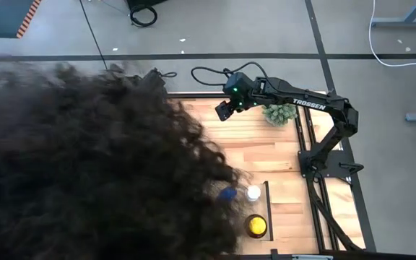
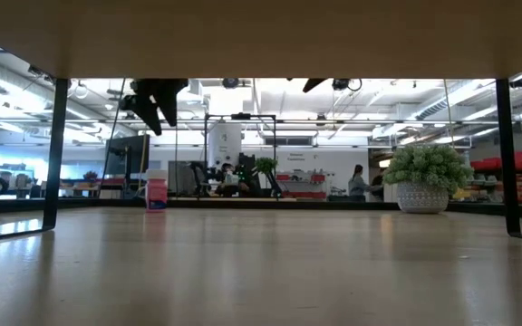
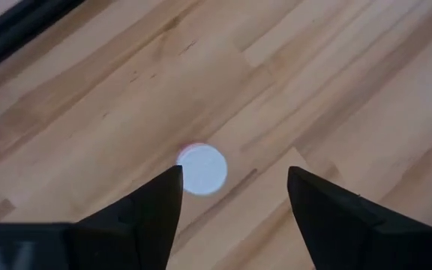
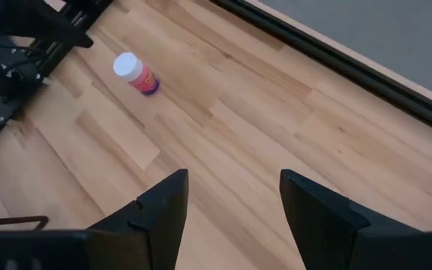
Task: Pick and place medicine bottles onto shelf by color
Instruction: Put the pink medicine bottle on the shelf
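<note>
A reddish bottle with a white cap (image 3: 202,169) stands upright on the wood, straight below my left gripper (image 3: 235,176), which is open and hangs above it (image 2: 157,101). The same bottle (image 2: 156,192) shows in the low view and, farther off (image 4: 136,73), in the right wrist view. My right gripper (image 4: 235,176) is open in the air over the table's far part (image 1: 224,110). A blue bottle (image 1: 227,193), a white-capped bottle (image 1: 253,192) and an amber bottle with a yellow cap (image 1: 256,226) stand beside a thin black bar (image 1: 268,198) near the near edge.
A person's dark curly hair (image 1: 85,159) covers the left half of the high view and hides the left arm and that part of the table. A spiky green plant in a pot (image 1: 279,113) stands at the far right. Black posts (image 2: 57,154) (image 2: 506,154) frame the low view.
</note>
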### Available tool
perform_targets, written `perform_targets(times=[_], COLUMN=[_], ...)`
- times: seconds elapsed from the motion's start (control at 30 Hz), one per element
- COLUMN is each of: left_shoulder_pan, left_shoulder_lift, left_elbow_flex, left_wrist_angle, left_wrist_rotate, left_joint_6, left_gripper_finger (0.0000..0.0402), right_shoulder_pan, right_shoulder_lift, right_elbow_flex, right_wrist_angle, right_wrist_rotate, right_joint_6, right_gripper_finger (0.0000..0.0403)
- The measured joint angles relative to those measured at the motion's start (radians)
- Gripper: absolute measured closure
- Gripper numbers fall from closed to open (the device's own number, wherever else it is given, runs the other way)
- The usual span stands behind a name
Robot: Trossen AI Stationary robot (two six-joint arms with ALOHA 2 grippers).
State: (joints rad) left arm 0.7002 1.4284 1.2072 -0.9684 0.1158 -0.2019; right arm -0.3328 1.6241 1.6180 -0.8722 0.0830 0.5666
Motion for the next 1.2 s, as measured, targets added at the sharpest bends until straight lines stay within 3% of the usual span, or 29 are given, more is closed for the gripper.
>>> perform_targets(times=[0.23,0.5,0.73,1.2], left_shoulder_pan=[0.001,0.001,-0.012,-0.032], left_shoulder_lift=[0.006,0.006,0.018,0.157], left_elbow_flex=[-0.076,-0.161,-0.167,-0.168], left_wrist_angle=[0.009,0.040,0.114,0.133], left_wrist_rotate=[0.054,0.038,0.034,0.002], left_joint_6=[0.016,0.016,0.015,0.011], left_gripper_finger=[0.0145,0.0134,0.0100,0.0029], right_shoulder_pan=[-0.004,-0.005,-0.005,-0.005], right_shoulder_lift=[0.000,0.000,0.000,-0.001], right_elbow_flex=[0.000,0.000,0.000,0.000], right_wrist_angle=[0.000,-0.002,-0.002,-0.009], right_wrist_rotate=[0.040,0.039,0.039,-0.009], right_joint_6=[-0.004,0.026,0.028,0.036], right_gripper_finger=[0.0185,0.0185,0.0185,0.0185])
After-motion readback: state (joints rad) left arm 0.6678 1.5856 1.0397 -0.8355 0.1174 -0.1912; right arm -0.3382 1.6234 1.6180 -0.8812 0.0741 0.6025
